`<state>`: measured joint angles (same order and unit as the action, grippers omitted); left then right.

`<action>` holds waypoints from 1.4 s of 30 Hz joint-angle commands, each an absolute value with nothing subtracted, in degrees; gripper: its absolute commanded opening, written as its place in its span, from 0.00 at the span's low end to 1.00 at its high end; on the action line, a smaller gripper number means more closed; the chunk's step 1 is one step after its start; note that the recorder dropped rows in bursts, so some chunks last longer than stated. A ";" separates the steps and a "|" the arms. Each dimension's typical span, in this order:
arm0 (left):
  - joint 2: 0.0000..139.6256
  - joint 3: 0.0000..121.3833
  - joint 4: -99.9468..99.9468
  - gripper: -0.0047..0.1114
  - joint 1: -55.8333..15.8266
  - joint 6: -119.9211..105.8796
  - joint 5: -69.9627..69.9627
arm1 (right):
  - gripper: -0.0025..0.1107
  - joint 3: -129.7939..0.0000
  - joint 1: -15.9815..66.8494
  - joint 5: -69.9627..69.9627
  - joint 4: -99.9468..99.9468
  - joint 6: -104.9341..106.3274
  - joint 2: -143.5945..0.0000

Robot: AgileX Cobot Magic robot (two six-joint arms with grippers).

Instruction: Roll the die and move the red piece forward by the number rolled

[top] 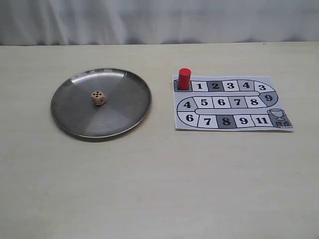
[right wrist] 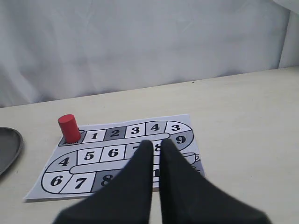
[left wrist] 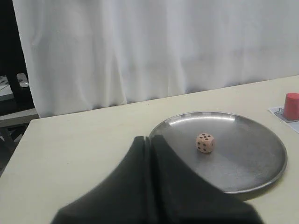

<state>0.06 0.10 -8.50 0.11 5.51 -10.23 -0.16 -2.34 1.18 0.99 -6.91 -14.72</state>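
One die [top: 98, 97] centred on plate [top: 70, 118], clear of rim

die [top: 98, 97]: beige, dark pips | piece [top: 185, 78]: red | plate [top: 124, 115]: silver-grey | board [top: 224, 102]: white and grey squares, black numbers
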 commanded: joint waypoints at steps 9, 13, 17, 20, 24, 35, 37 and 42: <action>0.00 0.00 -8.29 0.04 -0.03 5.64 -9.95 | 0.06 0.00 -2.51 1.02 1.05 -6.92 -14.42; 0.00 0.00 -8.29 0.04 -0.03 5.64 -9.95 | 0.06 0.00 -2.51 1.02 1.05 -6.92 -14.42; 0.00 0.00 -8.29 0.04 -0.03 5.64 -9.95 | 0.06 0.00 -2.51 1.02 1.05 -6.92 -14.42; 0.00 0.00 -8.29 0.04 -0.03 5.64 -9.95 | 0.06 0.00 -2.51 1.02 1.05 -6.92 -14.42; 0.00 0.00 -8.29 0.04 -0.03 5.64 -9.95 | 0.06 0.00 -2.51 1.02 1.05 -6.92 -14.42; 0.00 0.00 -8.29 0.04 -0.03 5.64 -9.95 | 0.06 0.00 -2.51 5.70 9.86 -6.92 -14.42; 0.00 0.00 -8.29 0.04 -0.03 5.64 -9.95 | 0.06 0.00 -2.51 10.45 17.50 -6.92 -14.42; 0.00 0.00 -8.29 0.04 -0.03 5.64 -9.95 | 0.06 0.00 -2.51 25.21 15.59 -7.58 -14.42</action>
<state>0.06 0.10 -8.50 0.11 5.51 -10.23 -0.16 -2.34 17.23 18.95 -6.91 -14.72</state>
